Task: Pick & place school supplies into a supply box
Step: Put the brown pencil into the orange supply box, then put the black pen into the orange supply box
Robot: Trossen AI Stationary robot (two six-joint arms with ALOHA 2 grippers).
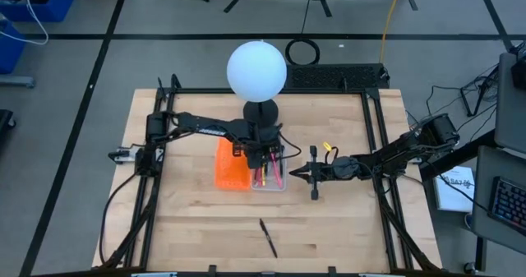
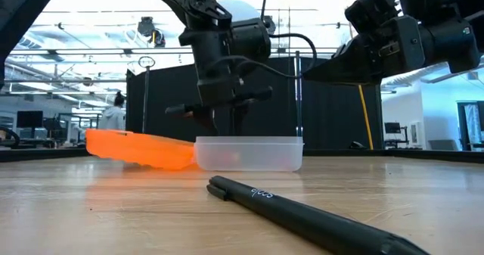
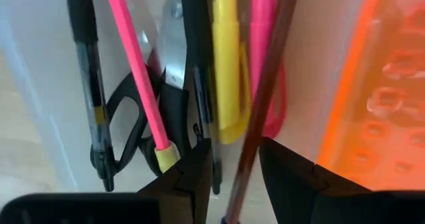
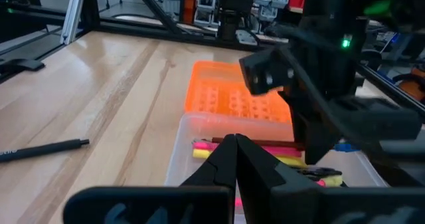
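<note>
Left claw (image 3: 229,174) – over supply box (image 1: 269,183)

From table level you see a clear plastic box (image 2: 249,153) standing on the wooden table (image 2: 91,202), with an orange tray (image 2: 140,148) touching its side and tilted against it. Above the box hangs the left end effector (image 2: 224,122), its fingers dipping toward the rim (you cannot tell whether they grip anything from here). A black pen (image 2: 302,216) lies on the table in front of the box, well apart from it. The right arm (image 2: 408,35) sits high beside the box. Far behind, a person (image 2: 115,117) stands in the room.
</note>
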